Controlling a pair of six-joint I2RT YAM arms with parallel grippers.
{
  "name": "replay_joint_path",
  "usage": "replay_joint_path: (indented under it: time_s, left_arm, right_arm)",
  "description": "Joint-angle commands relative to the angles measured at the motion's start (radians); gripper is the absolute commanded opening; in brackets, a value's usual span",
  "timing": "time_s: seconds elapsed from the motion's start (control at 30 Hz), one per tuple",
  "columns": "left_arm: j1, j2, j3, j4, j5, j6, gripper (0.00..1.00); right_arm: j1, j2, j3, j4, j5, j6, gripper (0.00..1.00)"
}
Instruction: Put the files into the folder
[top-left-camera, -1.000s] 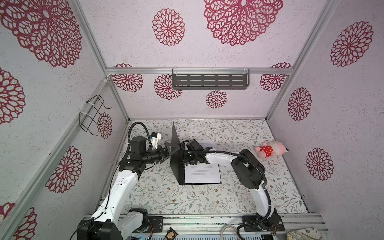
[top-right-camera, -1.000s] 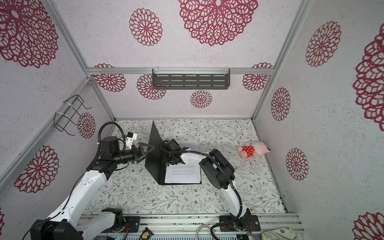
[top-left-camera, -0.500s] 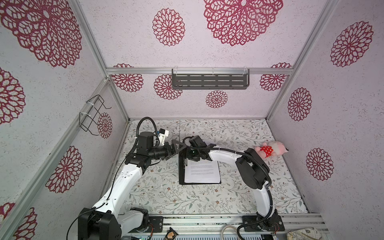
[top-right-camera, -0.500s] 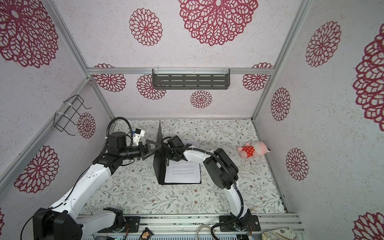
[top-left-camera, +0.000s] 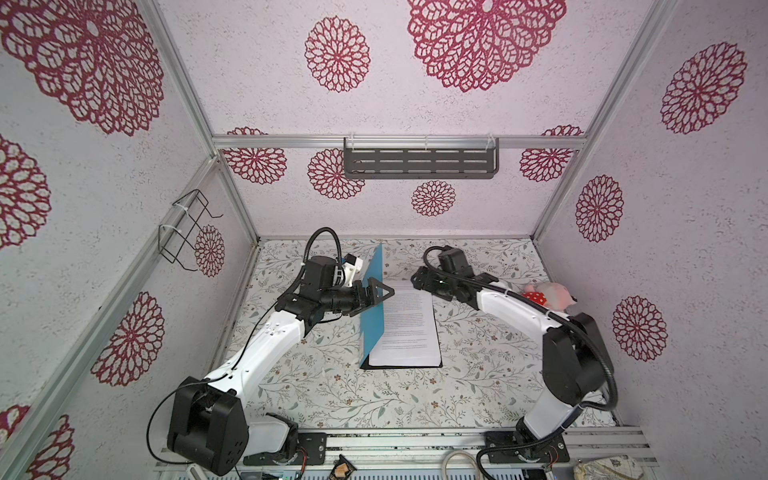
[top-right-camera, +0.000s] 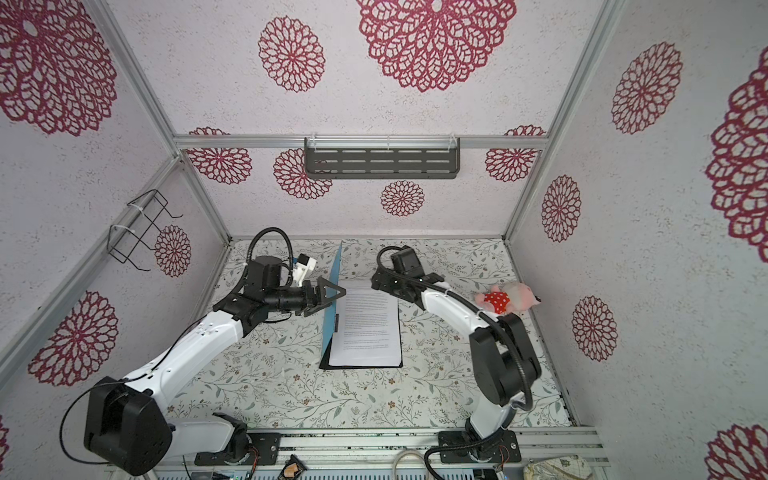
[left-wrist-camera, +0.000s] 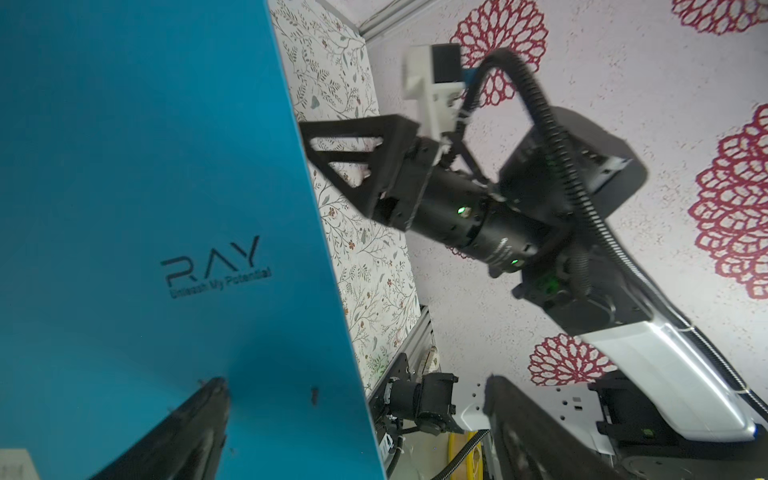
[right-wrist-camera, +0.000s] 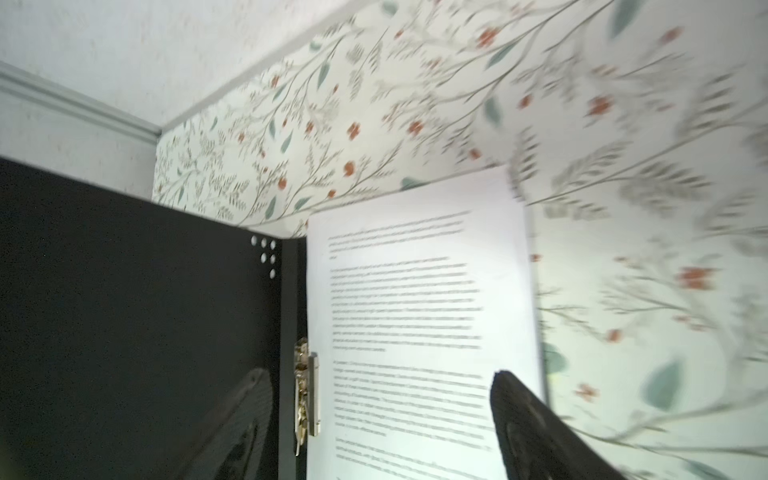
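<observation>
Left end effector (top-left-camera: 375, 293) spread wide, straddling upright cover edge of bright blue flat folder (top-left-camera: 372, 316). Right end effector (right-wrist-camera: 374, 380) wide, empty, hovering above far end of white printed paper files (top-left-camera: 405, 328). Files lie inside folder's black half, on floral desk (top-left-camera: 332, 386).

Both top views look down from high overhead. Wrist cameras sit close behind the left gripper (left-wrist-camera: 353, 380) and right gripper (right-wrist-camera: 378, 374), sharing the folder (left-wrist-camera: 145, 166) ahead of both.
</observation>
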Motion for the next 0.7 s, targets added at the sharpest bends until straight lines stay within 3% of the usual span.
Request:
replay_joint_path:
  time_s: [0.0,0.23,0.4,0.5,0.67]
  left_arm:
    - [-0.067,0.099,0.051,0.039,-0.039,0.026,0.99]
    - [-0.245,0.467,0.218,0.112,-0.05,0.021,0.99]
    - [-0.294,0.671,0.325,0.128,-0.041,0.004,0.99]
    - [-0.28,0.601,0.326,0.111,-0.059,0.018,0.99]
    - [-0.183,0.271,0.255,0.04,-0.198,0.08,0.99]
  right_arm:
    - [-0.066,-0.163,-0.044,-0.062,0.01,-0.069,0.99]
    - [-0.255,-0.459,-0.171,-0.175,0.0,-0.127,0.99]
    - [-0.334,-0.563,-0.196,-0.257,-0.001,-0.158,0.99]
    - [-0.339,-0.589,-0.201,-0.272,0.007,-0.175,0.99]
    - [-0.34,-0.621,-0.232,-0.202,0.065,-0.215,0.99]
